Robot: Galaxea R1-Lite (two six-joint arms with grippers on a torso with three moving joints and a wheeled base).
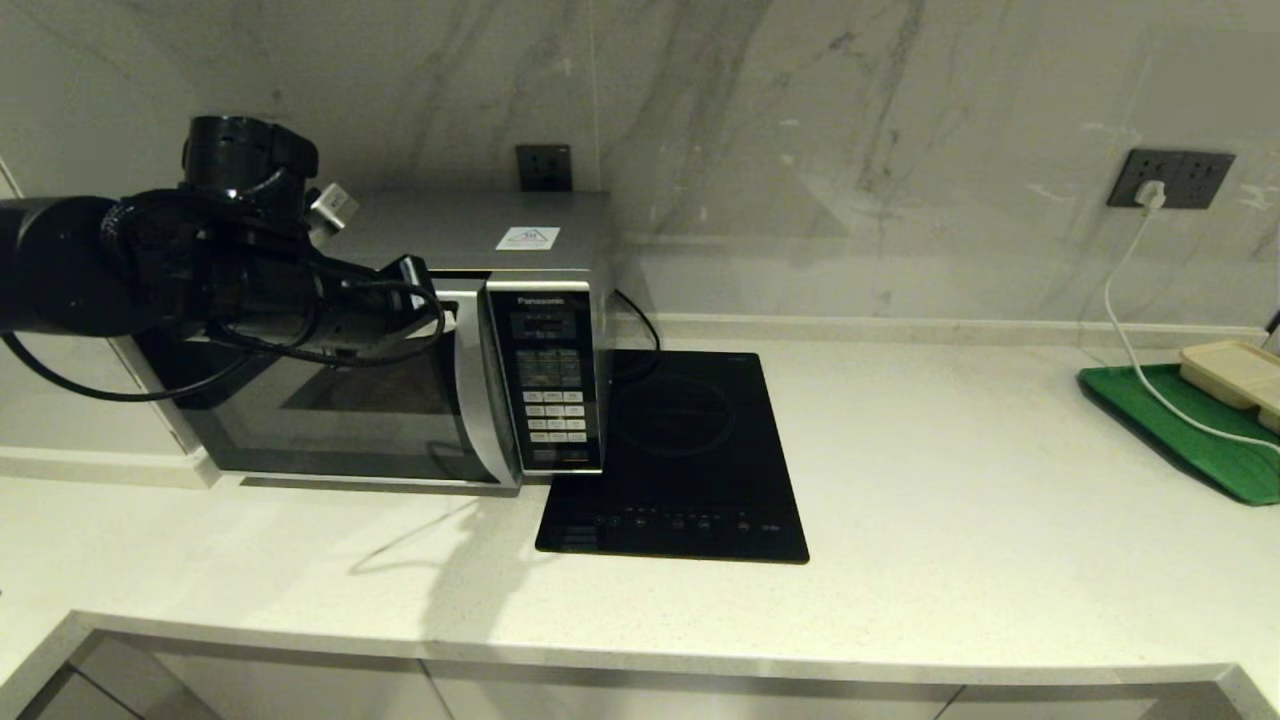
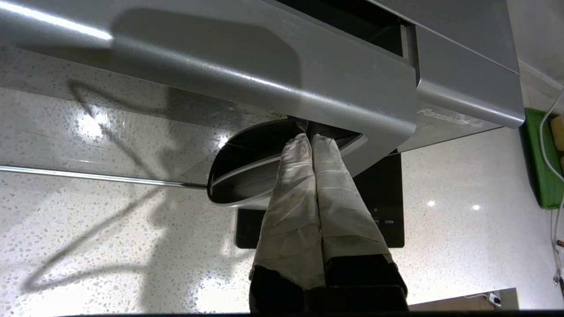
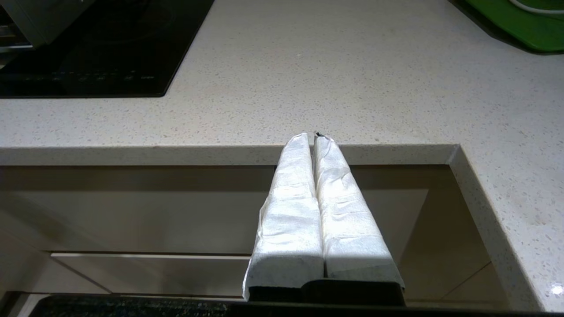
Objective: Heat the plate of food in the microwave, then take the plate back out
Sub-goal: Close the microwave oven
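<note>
Fingers (image 2: 304,185) of the left gripper (image 2: 311,137) are pressed flat together with nothing between them, their white-wrapped tips tucked into the recess behind the curved silver handle strip (image 2: 282,145) of the microwave (image 1: 470,330). In the head view the left gripper (image 1: 425,290) sits at the upper part of the microwave's dark glass door (image 1: 340,400), just beside the button panel (image 1: 553,390), with its black arm reaching in from the microwave's far side across the door front. In the left wrist view a narrow dark gap shows between the door's upper edge and the microwave's body, so the door looks slightly ajar, though the head view does not make this plain. The plate of food is not visible in any view; whether it sits inside the microwave cannot be told through the dark glass. The microwave stands on the pale speckled worktop (image 1: 900,450) with a white sticker (image 1: 527,238) on its top; the flat black induction cooktop (image 1: 680,460) lies touching its panel side. Well apart from the microwave, at the worktop's opposite end, a green tray (image 1: 1190,430) carries a beige rectangular tray (image 1: 1235,370), and a white cable (image 1: 1130,320) runs over it from a wall socket (image 1: 1170,180). The right gripper (image 3: 313,136) hangs low before the worktop's front edge, far from the microwave, its fingers (image 3: 291,202) closed together on nothing.
</note>
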